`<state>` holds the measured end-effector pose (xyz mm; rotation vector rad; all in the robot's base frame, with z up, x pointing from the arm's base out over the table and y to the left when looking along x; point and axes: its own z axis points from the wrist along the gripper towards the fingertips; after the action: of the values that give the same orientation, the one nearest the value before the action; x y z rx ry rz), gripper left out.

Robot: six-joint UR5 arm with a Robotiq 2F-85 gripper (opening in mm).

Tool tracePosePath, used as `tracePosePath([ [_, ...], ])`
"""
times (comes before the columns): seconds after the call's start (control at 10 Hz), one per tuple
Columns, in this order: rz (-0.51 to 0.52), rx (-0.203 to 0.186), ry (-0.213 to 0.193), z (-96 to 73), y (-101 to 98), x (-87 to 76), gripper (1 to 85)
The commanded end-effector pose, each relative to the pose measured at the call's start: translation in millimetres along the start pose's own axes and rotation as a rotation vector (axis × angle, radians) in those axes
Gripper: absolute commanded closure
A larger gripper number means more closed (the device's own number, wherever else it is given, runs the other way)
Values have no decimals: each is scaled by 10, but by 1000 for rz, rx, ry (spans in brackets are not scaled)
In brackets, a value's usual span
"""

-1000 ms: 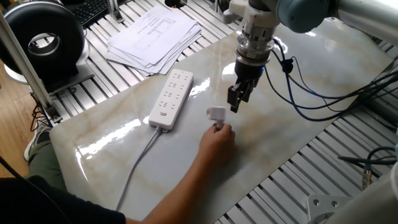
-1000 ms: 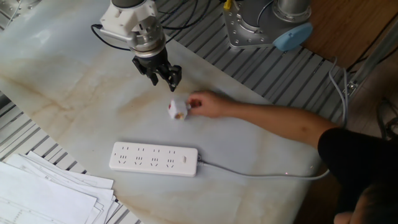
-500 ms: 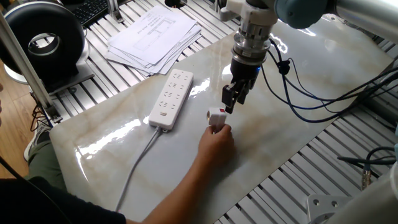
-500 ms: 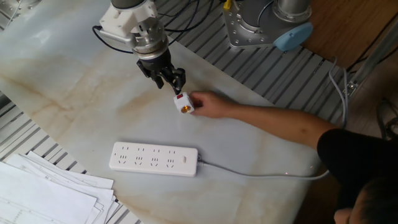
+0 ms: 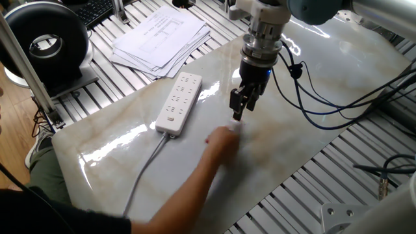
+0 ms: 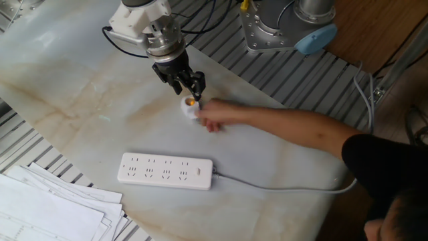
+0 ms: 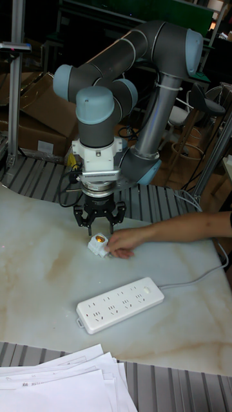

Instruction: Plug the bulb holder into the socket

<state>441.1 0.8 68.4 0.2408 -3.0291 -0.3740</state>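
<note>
The bulb holder [image 6: 190, 107] is a small white plug-in piece with an orange inside. A person's hand [image 6: 214, 118] holds it on the marble table, directly below my gripper [image 6: 189, 92]. In the tall fixed view the bulb holder [image 7: 98, 244] sits just under my gripper [image 7: 98, 228], whose fingers are spread open on either side above it. From the first fixed camera my gripper [image 5: 236, 114] and the blurred hand [image 5: 220, 140] mostly hide the holder. The socket [image 6: 167, 171], a long white power strip with a grey cable, lies flat nearer the papers.
The person's forearm [image 6: 301, 130] reaches across the table from one side. A stack of papers [image 5: 159, 39] lies beyond the socket. Blue and black cables [image 5: 325, 97] trail from my wrist. A black round device [image 5: 45, 42] stands at the table's corner, on the slotted metal frame [image 5: 84, 110].
The hand has kept the bulb holder at about the same spot, right under my gripper. My gripper has shifted slightly toward it and stays open.
</note>
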Motion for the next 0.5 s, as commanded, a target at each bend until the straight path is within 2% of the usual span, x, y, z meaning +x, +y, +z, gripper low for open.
tracePosePath([
  [0.0, -49, -8, -7, -41, 88, -34, 290],
  [0.4, -55, 14, -7, -32, 28, -40, 293],
])
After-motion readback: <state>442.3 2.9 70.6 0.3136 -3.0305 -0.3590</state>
